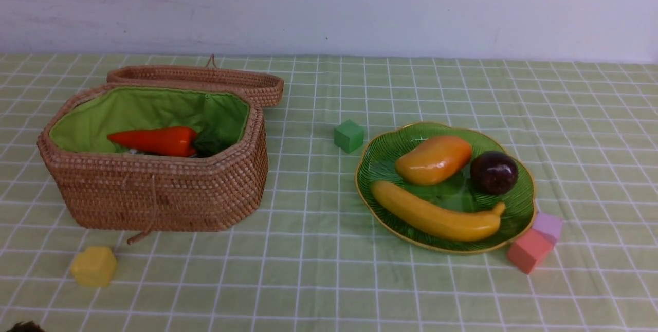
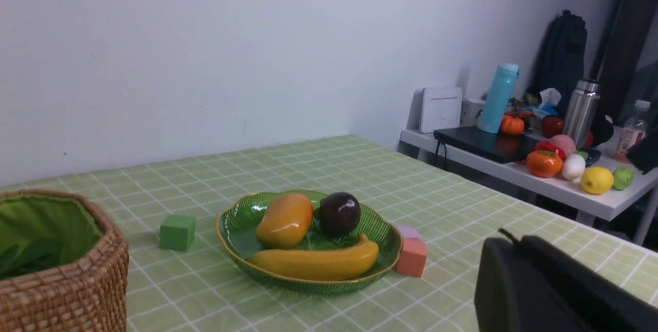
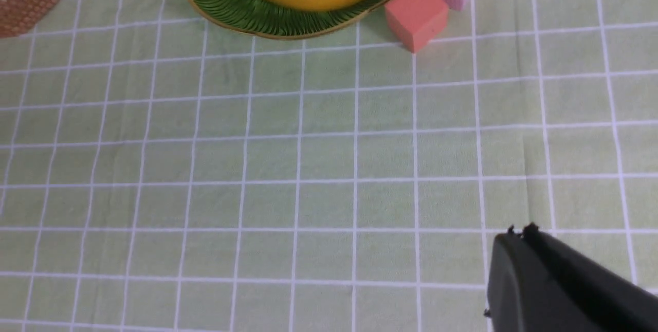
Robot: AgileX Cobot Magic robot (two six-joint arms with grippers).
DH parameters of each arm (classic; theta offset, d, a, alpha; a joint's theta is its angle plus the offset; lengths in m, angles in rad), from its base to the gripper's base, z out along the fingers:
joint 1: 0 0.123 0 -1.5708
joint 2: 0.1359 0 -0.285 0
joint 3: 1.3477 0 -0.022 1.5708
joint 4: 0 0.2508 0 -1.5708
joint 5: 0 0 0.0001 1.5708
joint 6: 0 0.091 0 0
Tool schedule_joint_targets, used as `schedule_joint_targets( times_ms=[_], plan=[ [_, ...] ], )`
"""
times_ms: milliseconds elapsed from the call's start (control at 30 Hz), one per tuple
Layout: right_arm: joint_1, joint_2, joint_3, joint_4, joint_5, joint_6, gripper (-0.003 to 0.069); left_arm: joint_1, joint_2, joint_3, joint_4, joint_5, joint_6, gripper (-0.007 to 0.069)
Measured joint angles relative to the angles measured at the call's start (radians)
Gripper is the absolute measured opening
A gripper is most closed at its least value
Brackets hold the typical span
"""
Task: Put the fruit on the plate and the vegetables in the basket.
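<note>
Three fruits are on the plate, so I call the fruit half done. Left to right in the front view: wicker basket on the left of the worktop, lid flipped back behind it, green lining showing. Carrot lies inside with its leaves toward the plate side. Eggplant and potato: I can't see them, either deeper in the basket under the carrot or not there; none sits loose on the cloth, so I judge the vegetable half likely done too, unconfirmed. Yellow block sits in front of the basket, green block between basket and plate. On the plate: mango at the back, banana along the near edge, mangosteen on the right. Pink block and lilac block touch the plate's near right rim.

Front view shows just a dark gripper tip at the bottom left corner. Left wrist view shows the left end effector as a dark shape, closed and empty, well clear of the plate; it alone shows a side table with bottles and spare toy produce. Right wrist view shows the right end effector, closed on nothing, over bare cloth near the plate's front rim.
</note>
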Motion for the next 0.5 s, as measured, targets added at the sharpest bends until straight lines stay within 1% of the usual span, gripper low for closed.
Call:
schedule_joint_targets(
  times_ms=[133,500],
  plan=[
    [0.000,-0.084,0.049,-0.005,-0.008,0.003,0.0000,0.000,0.000,0.028,0.000,-0.002,-0.001,-0.0013],
    [0.000,-0.104,0.061,-0.013,-0.041,0.005,0.0010,0.000,0.000,0.076,0.001,0.015,-0.001,-0.0013]
  ],
)
